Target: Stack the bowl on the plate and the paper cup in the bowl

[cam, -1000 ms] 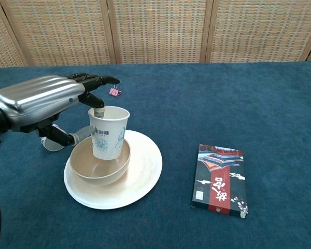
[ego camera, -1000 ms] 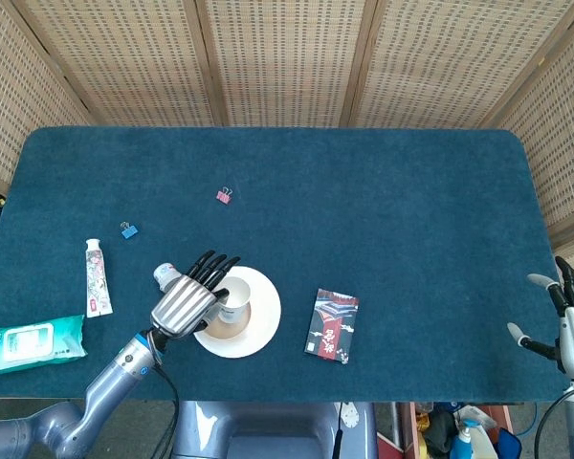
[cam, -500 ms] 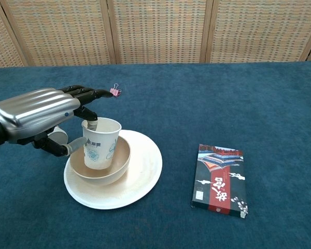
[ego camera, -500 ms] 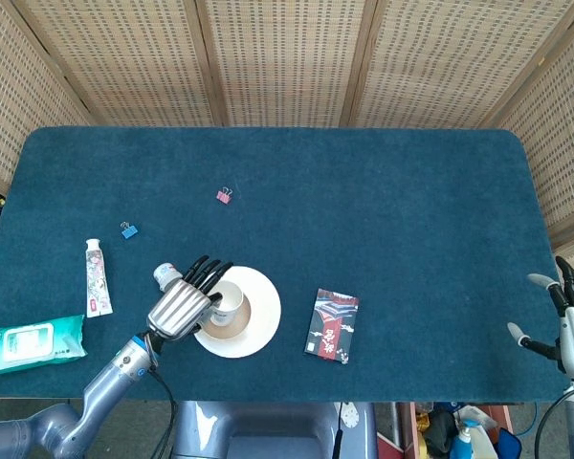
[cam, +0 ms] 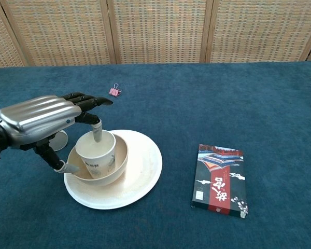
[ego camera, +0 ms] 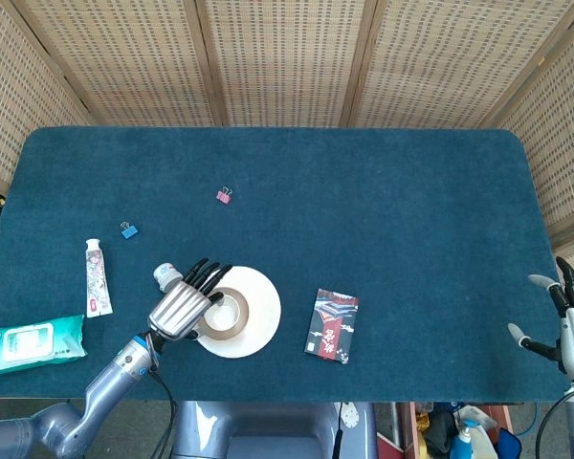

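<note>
A white paper cup [cam: 96, 153] stands inside the beige bowl [cam: 122, 154], and the bowl sits on the white plate [cam: 145, 174]. From above, the cup [ego camera: 221, 311] shows as a ring within the plate [ego camera: 258, 316] near the table's front left. My left hand [cam: 39, 118] [ego camera: 184, 303] reaches over the cup from the left. One finger dips inside the cup's rim, and the thumb lies low by the bowl's outer wall. My right hand [ego camera: 572, 330] hangs beyond the table's right front corner with fingers spread, holding nothing.
A dark printed box [cam: 220, 179] [ego camera: 332, 325] lies right of the plate. A small white container lies on its side just behind my left hand. Further left lie a toothpaste tube [ego camera: 97, 277], a wipes pack [ego camera: 36, 342] and a blue clip [ego camera: 128, 230]. A pink clip [cam: 114, 91] lies behind.
My left hand has lowered the paper cup from above the bowl down into it. The hand has sunk slightly with it. The right hand has not moved.
</note>
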Controlling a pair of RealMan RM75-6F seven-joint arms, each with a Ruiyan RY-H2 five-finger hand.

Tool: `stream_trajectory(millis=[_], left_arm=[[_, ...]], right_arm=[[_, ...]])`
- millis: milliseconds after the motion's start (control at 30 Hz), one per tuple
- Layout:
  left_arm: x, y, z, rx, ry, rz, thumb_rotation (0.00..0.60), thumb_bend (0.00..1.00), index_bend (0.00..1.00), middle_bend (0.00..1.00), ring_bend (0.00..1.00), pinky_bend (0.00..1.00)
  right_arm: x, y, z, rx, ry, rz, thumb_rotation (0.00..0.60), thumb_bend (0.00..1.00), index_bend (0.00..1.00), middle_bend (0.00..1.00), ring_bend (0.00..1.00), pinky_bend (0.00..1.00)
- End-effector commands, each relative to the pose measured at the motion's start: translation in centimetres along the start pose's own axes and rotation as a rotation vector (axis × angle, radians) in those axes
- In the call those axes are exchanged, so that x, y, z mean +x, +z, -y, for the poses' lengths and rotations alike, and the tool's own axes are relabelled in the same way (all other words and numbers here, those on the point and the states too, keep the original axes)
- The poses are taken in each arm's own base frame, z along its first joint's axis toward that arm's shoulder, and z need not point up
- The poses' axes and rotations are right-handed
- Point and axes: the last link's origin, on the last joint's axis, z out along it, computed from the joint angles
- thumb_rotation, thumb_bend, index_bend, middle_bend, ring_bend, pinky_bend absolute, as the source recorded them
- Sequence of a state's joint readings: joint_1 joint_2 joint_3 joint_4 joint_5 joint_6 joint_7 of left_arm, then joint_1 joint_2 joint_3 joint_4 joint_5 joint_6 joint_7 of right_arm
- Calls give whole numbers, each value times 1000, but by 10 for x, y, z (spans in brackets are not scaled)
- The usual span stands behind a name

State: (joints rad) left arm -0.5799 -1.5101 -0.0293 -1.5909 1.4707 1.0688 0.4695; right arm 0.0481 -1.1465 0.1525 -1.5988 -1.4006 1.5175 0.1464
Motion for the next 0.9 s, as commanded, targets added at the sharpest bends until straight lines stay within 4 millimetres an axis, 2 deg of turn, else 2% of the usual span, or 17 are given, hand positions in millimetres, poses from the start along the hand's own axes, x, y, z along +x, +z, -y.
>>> stream_trajectory(millis=[33, 233, 367, 500, 667, 900], left_arm=[[2, -1, 1, 3, -6, -5, 600, 72, 337, 0, 0, 0], [10, -4, 7, 23, -33, -33, 600, 65, 284, 0, 0, 0], [30, -18, 23, 81, -100, -101, 600, 64, 276, 0, 0, 0], [47, -32, 40, 131, -128, -158, 600, 60, 214, 0, 0, 0], [62, -66, 68, 223, -131, -214, 600, 52, 136, 0, 0, 0], [54, -107, 90, 329, -91, -241, 600, 50, 86, 0, 0, 0]], right_arm=[[0, 0, 0, 0, 0, 0, 600, 148, 223, 0, 0, 0], [0, 0, 0, 0, -2, 0, 600, 148, 223, 0, 0, 0], [-1, 0, 0, 1, -4, 2, 600, 148, 223, 0, 0, 0], [-2, 0, 2, 5, -6, 5, 600, 148, 223, 0, 0, 0], [-5, -1, 4, 14, -12, 16, 600, 148, 223, 0, 0, 0], [-10, -2, 9, 38, -26, 35, 600, 148, 223, 0, 0, 0]])
